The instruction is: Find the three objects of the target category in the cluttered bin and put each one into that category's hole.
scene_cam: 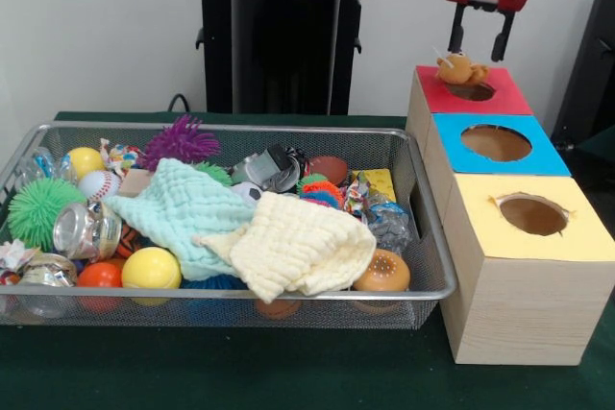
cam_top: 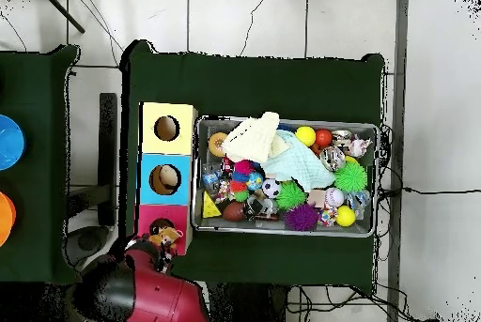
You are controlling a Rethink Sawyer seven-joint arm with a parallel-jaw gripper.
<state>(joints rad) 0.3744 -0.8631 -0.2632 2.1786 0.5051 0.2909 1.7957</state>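
The wire mesh bin (scene_cam: 288,294) is full of toys and two cloths, a mint one (scene_cam: 178,208) and a pale yellow one (scene_cam: 298,249). It also shows in the overhead view (cam_top: 287,231). The red-topped box (scene_cam: 500,95) stands at the far end of a row of three boxes. A small tan plush toy (scene_cam: 461,68) sits on the far edge of its hole (scene_cam: 473,91). My gripper (scene_cam: 478,43) hangs just above the toy, open and empty. In the overhead view the gripper (cam_top: 155,256) is beside the toy (cam_top: 168,237) on the red top (cam_top: 150,217).
The blue-topped box (scene_cam: 543,156) and the yellow-topped box (scene_cam: 577,232) stand nearer the camera in the same row. The bin holds balls, spiky toys, a jar (scene_cam: 82,229) and a bun-shaped toy (scene_cam: 382,273). The robot pedestal (scene_cam: 283,36) stands behind the bin.
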